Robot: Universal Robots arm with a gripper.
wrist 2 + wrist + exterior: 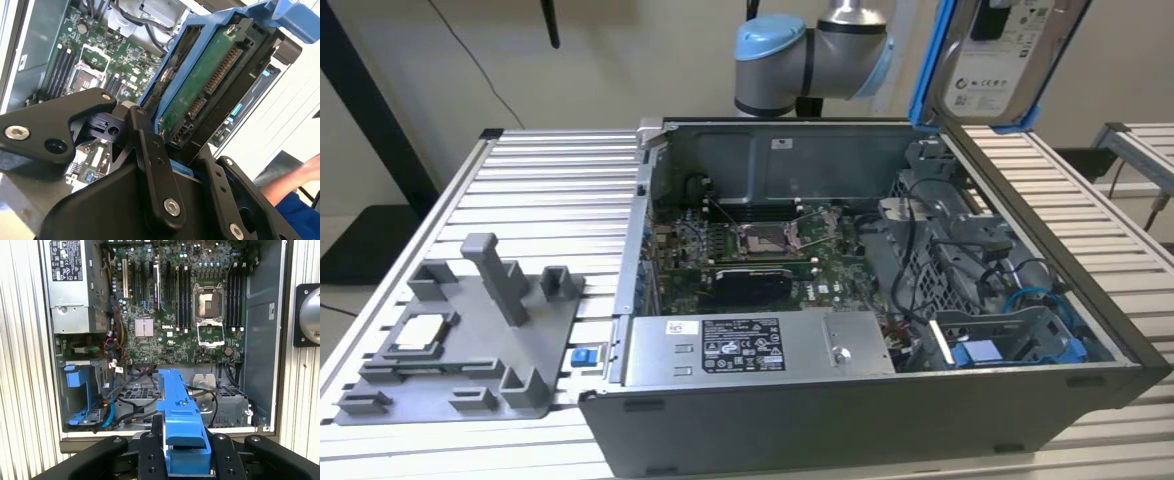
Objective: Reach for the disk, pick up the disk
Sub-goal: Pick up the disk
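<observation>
The disk point(998, 58), a silver-grey drive with a white label in a bright blue caddy, hangs upright in the air above the far right corner of the open computer case point(854, 420) in the exterior view. My gripper point(185, 442) is shut on it. In the first wrist view its black fingers point(149, 450) clamp both sides of the blue caddy point(177, 405). The second wrist view shows the disk's point(200, 95) green circuit board and connectors between the fingers point(150, 150).
Below lie the motherboard point(747, 240), the power supply point(747, 345) and a fixed blue bracket point(981, 352) among cables. A grey fixture point(454, 340) holding a small square chip point(424, 330) stands on the slatted table at the exterior view's left. A person's arm point(295, 185) is nearby.
</observation>
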